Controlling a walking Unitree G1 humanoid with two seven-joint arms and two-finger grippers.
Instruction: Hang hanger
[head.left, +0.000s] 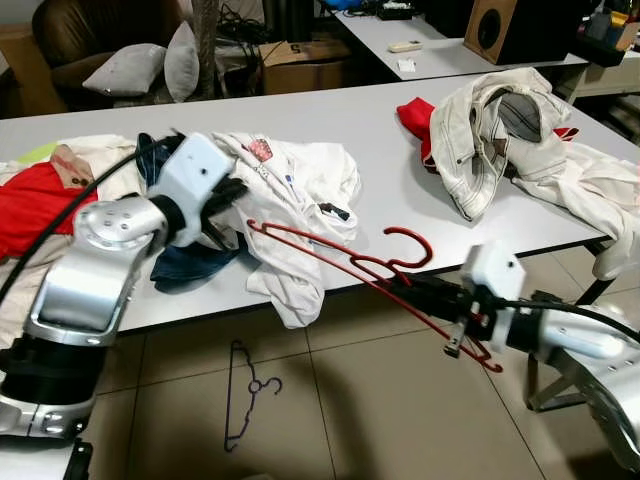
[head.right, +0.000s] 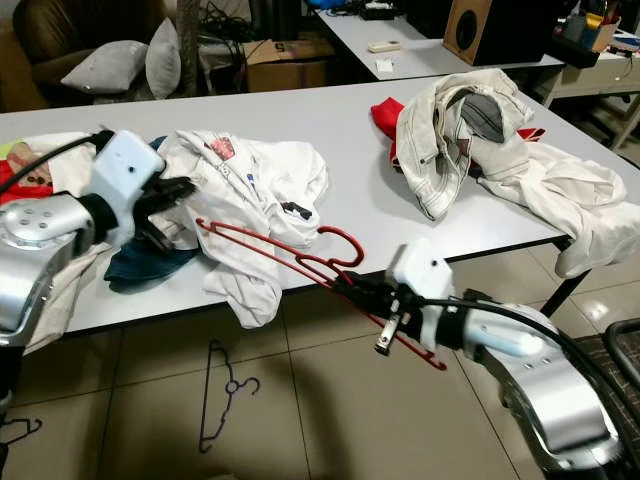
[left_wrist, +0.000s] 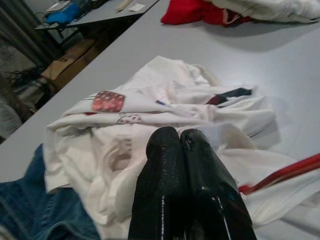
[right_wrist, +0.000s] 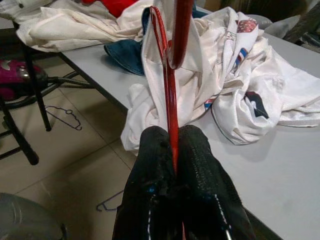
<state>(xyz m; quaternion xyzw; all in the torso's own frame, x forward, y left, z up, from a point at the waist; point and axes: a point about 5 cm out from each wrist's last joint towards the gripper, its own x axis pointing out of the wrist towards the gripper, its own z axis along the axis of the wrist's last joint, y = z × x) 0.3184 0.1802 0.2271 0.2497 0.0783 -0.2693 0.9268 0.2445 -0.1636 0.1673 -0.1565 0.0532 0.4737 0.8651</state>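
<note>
A red wire hanger (head.left: 350, 262) sticks out level from my right gripper (head.left: 415, 292), which is shut on its upper part by the hook, near the table's front edge. The hook (head.left: 412, 247) points up and its far end reaches over the white printed shirt (head.left: 300, 185). In the right wrist view the red hanger bar (right_wrist: 171, 100) runs between the black fingers (right_wrist: 200, 175). My left gripper (head.left: 222, 198) is shut with nothing in it, just above the white shirt (left_wrist: 165, 100) and next to blue jeans (head.left: 190, 262).
The grey table (head.left: 350, 120) also bears a red garment (head.left: 35, 205) at the left and a heap of white clothes (head.left: 510, 140) at the right. A dark wire hanger (head.left: 245, 390) lies on the tiled floor before the table. A second table stands behind.
</note>
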